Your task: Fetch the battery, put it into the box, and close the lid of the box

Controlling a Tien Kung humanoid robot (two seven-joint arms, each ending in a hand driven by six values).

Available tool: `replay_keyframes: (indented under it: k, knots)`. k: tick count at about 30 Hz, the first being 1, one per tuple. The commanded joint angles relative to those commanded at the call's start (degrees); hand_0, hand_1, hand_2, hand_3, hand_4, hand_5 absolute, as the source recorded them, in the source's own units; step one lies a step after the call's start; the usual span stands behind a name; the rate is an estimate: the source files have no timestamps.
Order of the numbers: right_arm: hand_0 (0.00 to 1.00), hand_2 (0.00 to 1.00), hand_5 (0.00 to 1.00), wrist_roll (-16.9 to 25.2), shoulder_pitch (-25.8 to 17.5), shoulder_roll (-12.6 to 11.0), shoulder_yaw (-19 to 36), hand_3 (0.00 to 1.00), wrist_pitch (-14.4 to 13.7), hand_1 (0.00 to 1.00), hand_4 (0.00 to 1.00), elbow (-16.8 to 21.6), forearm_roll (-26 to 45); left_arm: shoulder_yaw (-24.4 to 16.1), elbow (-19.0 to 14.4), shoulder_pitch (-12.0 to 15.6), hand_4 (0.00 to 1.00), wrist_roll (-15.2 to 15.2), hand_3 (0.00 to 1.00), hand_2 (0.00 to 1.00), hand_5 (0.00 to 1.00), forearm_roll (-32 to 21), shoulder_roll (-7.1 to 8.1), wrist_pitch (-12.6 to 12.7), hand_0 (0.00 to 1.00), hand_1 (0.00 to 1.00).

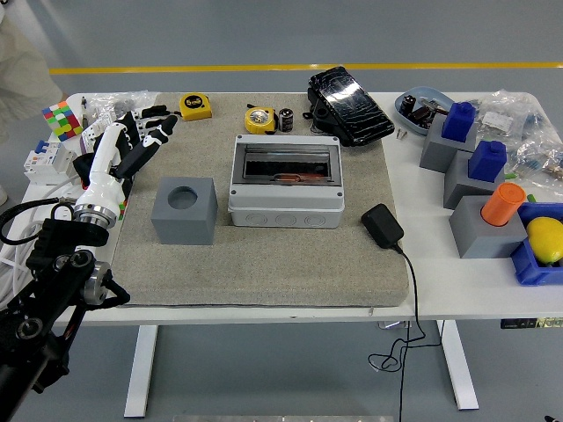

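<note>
The gray box sits shut on the mat, and the left hand hangs open far to its side.

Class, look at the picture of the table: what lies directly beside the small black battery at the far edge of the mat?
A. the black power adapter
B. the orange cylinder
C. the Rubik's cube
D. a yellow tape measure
D: the battery stands right next to a yellow tape measure, just beyond the grey box; the other items are farther off.
</note>
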Motion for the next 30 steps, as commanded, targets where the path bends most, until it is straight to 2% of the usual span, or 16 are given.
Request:
replay_keyframes:
  k: [3, 8, 9, 14, 15, 30]
  knots:
    - [0.557, 0.578, 0.482, 0.0, -0.1, -0.1, 0.1, 0.545, 0.0, 0.588, 0.928, 0.0, 0.0, -1.6, 0.1, 0.5, 0.998, -0.8, 0.691, 0.637, 0.575, -2.9, -0.04, -0.7, 0.602, 0.634]
    - [0.557, 0.578, 0.482, -0.2, 0.0, -0.2, 0.2, 0.545, 0.0, 0.588, 0.928, -0.1, 0.0, -3.2, 0.1, 1.1, 0.998, -0.4, 0.691, 0.637, 0.575, -2.8, 0.11, -1.2, 0.602, 0.634]
    - [0.556, 0.578, 0.483, -0.2, 0.0, -0.2, 0.2, 0.547, 0.0, 0.588, 0.927, -0.1, 0.0, -3.4, 0.1, 1.1, 0.998, -0.3, 0.689, 0.631, 0.563, -2.7, 0.11, -1.3, 0.514, 0.612]
    - [0.556, 0.578, 0.483, -0.2, 0.0, -0.2, 0.5, 0.547, 0.0, 0.588, 0.927, -0.1, -0.1, -4.8, 0.2, 1.5, 0.998, 0.6, 0.689, 0.631, 0.563, -1.9, -0.07, -1.0, 0.514, 0.612]
    - [0.555, 0.579, 0.482, -0.2, -0.1, -0.2, 0.5, 0.546, 0.0, 0.589, 0.926, -0.1, 0.0, -5.0, 0.2, 1.5, 0.998, 0.8, 0.689, 0.625, 0.554, -1.8, -0.08, -1.0, 0.425, 0.581]
    - [0.554, 0.581, 0.483, -0.6, 1.1, -0.5, -1.2, 0.546, 0.1, 0.589, 0.924, 0.1, 0.0, -5.3, -0.2, 0.9, 0.998, 1.1, 0.678, 0.622, 0.551, -1.5, 0.97, -2.1, 0.414, 0.568]
